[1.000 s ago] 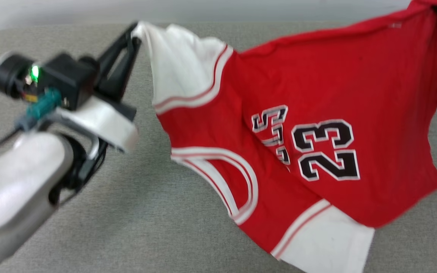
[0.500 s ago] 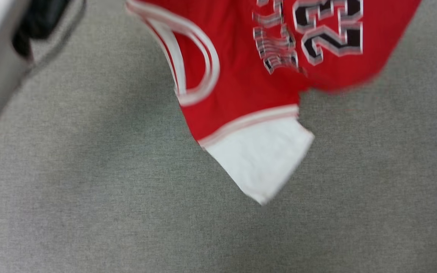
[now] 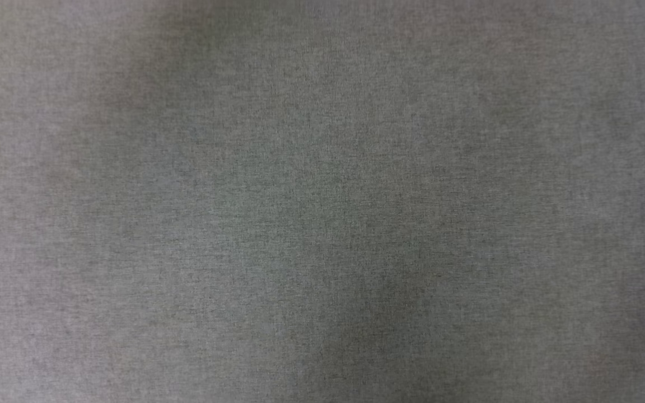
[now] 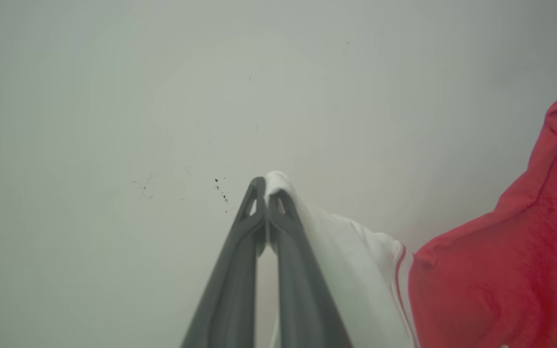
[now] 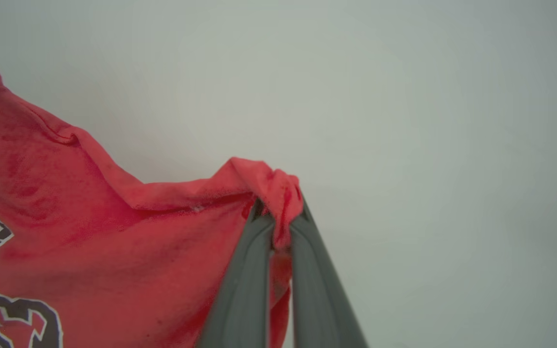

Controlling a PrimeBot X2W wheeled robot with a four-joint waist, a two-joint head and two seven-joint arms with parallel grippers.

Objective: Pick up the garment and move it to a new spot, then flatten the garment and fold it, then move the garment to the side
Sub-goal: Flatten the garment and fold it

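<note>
Left gripper [image 4: 266, 188]: clamped on the white sleeve tip of the red soft-fabric T-shirt with white sleeves [image 4: 501, 270]. Right gripper [image 5: 278, 217]: clamped on a bunched red edge. T-shirt hangs lifted between both. Head camera has swung down onto the grey woven surface [image 3: 322, 201]; transfer judged under way

garment [image 4: 501, 270] between left gripper [image 4: 265, 187], right gripper [image 5: 279, 212]

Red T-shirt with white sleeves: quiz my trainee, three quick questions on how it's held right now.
1. True or false: the left gripper is shut on a white sleeve of the red soft-fabric T-shirt.
2. The right gripper pinches: A) a white sleeve, B) bunched red fabric, C) nothing.
3. What colour is the woven surface in the head view?
Key: 1 true; 2 B; 3 grey.
</note>
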